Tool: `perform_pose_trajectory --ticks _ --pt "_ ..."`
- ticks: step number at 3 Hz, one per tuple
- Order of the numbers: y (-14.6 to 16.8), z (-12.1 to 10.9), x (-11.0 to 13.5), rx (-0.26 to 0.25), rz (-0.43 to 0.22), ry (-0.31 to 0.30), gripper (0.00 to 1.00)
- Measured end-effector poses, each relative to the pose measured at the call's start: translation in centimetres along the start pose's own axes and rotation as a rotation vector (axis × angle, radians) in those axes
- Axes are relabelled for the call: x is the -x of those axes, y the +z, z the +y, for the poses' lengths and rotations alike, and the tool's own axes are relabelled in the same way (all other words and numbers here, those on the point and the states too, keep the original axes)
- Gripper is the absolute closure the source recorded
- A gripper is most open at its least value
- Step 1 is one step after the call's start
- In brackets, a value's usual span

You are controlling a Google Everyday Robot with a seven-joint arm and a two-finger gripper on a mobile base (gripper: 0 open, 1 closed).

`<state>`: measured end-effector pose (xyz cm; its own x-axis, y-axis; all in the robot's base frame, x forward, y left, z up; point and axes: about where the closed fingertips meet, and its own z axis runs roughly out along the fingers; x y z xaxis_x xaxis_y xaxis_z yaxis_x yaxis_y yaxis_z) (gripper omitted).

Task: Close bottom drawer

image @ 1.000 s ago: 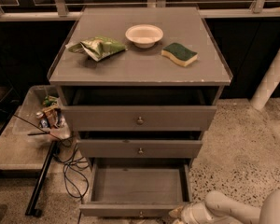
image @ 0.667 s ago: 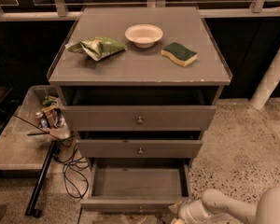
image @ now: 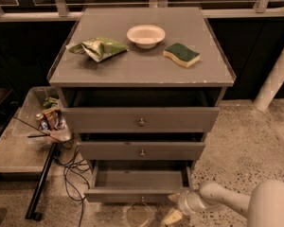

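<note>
The grey cabinet (image: pixel 142 74) has three drawers. The bottom drawer (image: pixel 137 194) is pulled out, its low front panel near the floor and its empty inside (image: pixel 139 178) showing. Its small round knob (image: pixel 142 200) sits at the panel's lower middle. My gripper (image: pixel 173 207) is at the floor just right of the drawer front's right end, with one pale finger (image: pixel 172 217) pointing down-left and another at the panel's corner. The white arm (image: pixel 227 202) comes in from the lower right. The middle drawer (image: pixel 142 151) and top drawer (image: pixel 141 119) also stand slightly out.
On the cabinet top lie a green chip bag (image: pixel 100 47), a white bowl (image: pixel 146 35) and a green-yellow sponge (image: pixel 181 54). At left, a clear bin of items (image: pixel 47 117) sits on a low platform, with a black stand leg (image: pixel 41 181) and cables (image: pixel 73 171). A white post (image: pixel 274 74) stands at right.
The gripper has moved left and a little up toward the bottom drawer's right front corner. The drawer looks a little less far out than before.
</note>
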<state>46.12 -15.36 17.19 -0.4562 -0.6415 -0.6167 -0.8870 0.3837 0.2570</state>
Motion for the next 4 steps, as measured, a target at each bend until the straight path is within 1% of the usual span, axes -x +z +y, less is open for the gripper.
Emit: perform_pose_trajectory --ticks 1,2,3,4 --pt "0.0 0.0 0.0 -0.001 0.0 0.0 0.43" --pt "-2.6 -6.2 2.7 -0.113 -0.002 -0.017 0.65" --pt "-3.7 -8.5 3.4 -0.154 -0.011 -0.024 0.63" --pt "-3.7 -8.5 3.4 -0.154 -0.011 -0.024 0.39"
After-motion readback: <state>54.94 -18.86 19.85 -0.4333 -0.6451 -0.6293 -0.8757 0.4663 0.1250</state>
